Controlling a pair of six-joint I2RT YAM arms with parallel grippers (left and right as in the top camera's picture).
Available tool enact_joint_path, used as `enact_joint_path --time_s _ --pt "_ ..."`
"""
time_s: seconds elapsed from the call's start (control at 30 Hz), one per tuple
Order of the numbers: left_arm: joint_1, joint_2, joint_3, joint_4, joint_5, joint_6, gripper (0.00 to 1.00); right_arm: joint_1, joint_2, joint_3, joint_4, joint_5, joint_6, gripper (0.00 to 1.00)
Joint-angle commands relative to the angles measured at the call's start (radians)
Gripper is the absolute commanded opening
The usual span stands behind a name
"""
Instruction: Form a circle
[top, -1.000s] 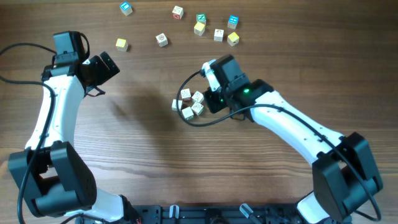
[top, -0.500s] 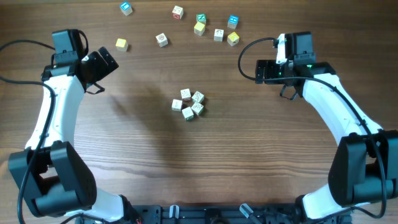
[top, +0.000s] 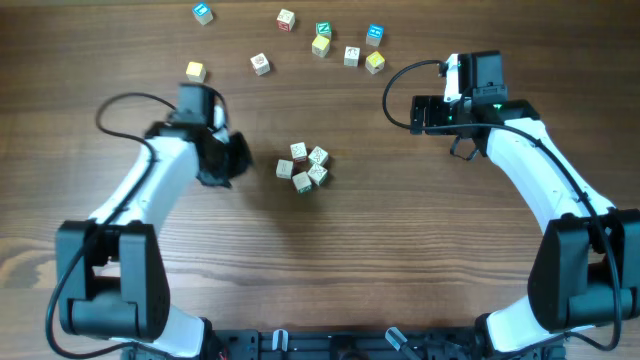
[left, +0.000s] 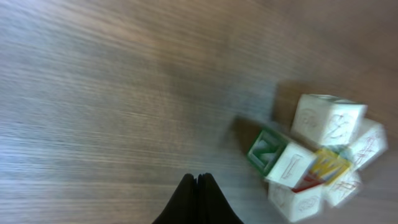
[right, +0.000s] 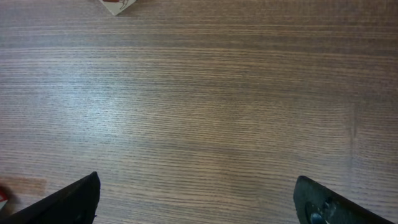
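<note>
A brown wood-grain table (top: 330, 260) stretches beneath two white-and-black arms, seen from above. Near its middle sits the circle (top: 316, 172), five small pale cubes packed edge to edge in a tight ring. The left gripper (top: 240, 160) hovers just beside the ring on its left side, close but not touching. Its jaws are pressed fully together and grip nothing.

From the left wrist, the two dark fingers (left: 186, 202) meet in a single point at the bottom edge. The circle (left: 317, 158) lies ahead and to the right, blurred. One cube there shows a green letter on a side face. The wood between the fingertips and the cubes is bare.

The right gripper (top: 416, 114) is well apart from the ring, over open table on the right side. Its jaws are spread wide and hold nothing. In its own wrist view, the gripper (right: 196, 202) shows only a dark fingertip in each lower corner, with plain wood between them. The corner of one cube (right: 119, 5) pokes in at the top edge.

Loose cubes (top: 321, 45) lie scattered along the far edge, some yellow and two blue-faced, all away from both arms.
</note>
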Motion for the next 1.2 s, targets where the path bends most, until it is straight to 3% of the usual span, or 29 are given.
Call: enact_joint_path --time_s 0.0,0.13,0.3,1.17 --pt "-0.051 0.007 -0.076 0.098 -0.084 -0.065 0.04 0.002 -0.007 0.001 0.002 -0.001 0.003 1.0" --pt "-0.085 0.044 -0.111 0.243 -0.084 -0.065 0.04 0.002 -0.007 0.001 0.002 -0.001 0.003 1.0" --pt "-0.116 0.076 -0.111 0.303 -0.068 -0.065 0.05 0.002 -0.007 0.001 0.002 -0.001 0.003 1.0" --pt "-0.15 0.076 -0.111 0.285 0.0 -0.065 0.04 0.002 -0.007 0.001 0.002 -0.001 0.003 1.0"
